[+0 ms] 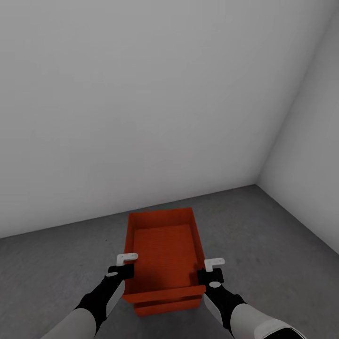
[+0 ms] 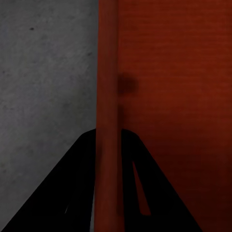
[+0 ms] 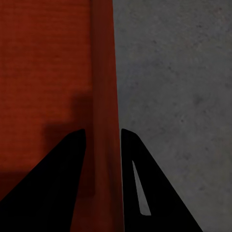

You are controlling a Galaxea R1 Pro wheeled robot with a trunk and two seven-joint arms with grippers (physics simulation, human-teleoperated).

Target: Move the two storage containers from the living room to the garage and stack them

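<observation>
Your left gripper [image 1: 123, 272] and right gripper [image 1: 205, 275] each pinch a side wall of the orange-red rectangular plastic bin [image 1: 162, 245] (lidless) above the grey concrete floor [image 1: 56, 263].

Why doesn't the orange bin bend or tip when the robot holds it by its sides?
The bin probably stays stiff: its straight walls show no bowing where the left gripper and right gripper straddle opposite rims. It looks empty, so likely light. Held on both sides, it should stay level, though smooth plastic might slip.

Two plain white walls [image 1: 141, 94] meet in a corner.
</observation>
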